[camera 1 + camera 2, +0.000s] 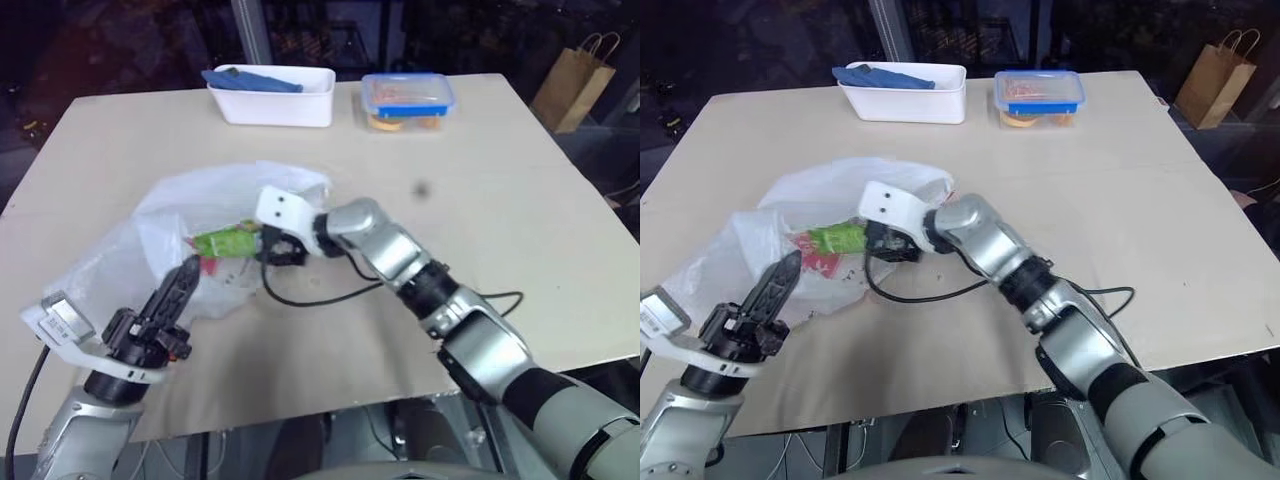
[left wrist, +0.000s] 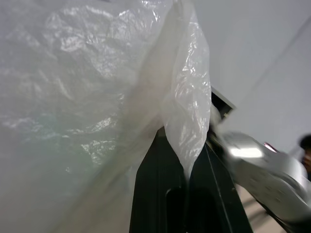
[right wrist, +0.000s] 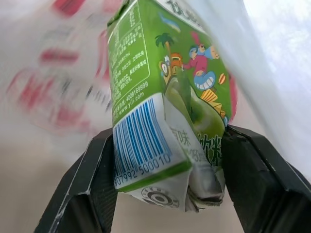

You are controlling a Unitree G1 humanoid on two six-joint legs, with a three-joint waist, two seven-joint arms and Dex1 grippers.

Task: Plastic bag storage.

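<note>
Plastic bag (image 1: 160, 235) lies crumpled on the near left part of our table (image 1: 500, 200), translucent white with red print showing through. Our left gripper (image 1: 183, 280) has its two black fingers (image 2: 160, 189) pressed together on a pinch of the bag's film, lifting that edge off the table. Our right gripper (image 3: 165, 160) reaches across from the right to the bag's mouth; its fingers stand partly apart, clamped on either side of a green juice carton (image 3: 160, 97) with a barcode and cartoon print. Carton sits at the bag's opening, film draped around it. At the far edge: a white tub (image 1: 272, 95) with a blue cloth (image 1: 250, 80), and beside it a blue-lidded food container (image 1: 407, 100). Brown paper bag (image 1: 572, 88) stands beyond the table's far right corner.
</note>
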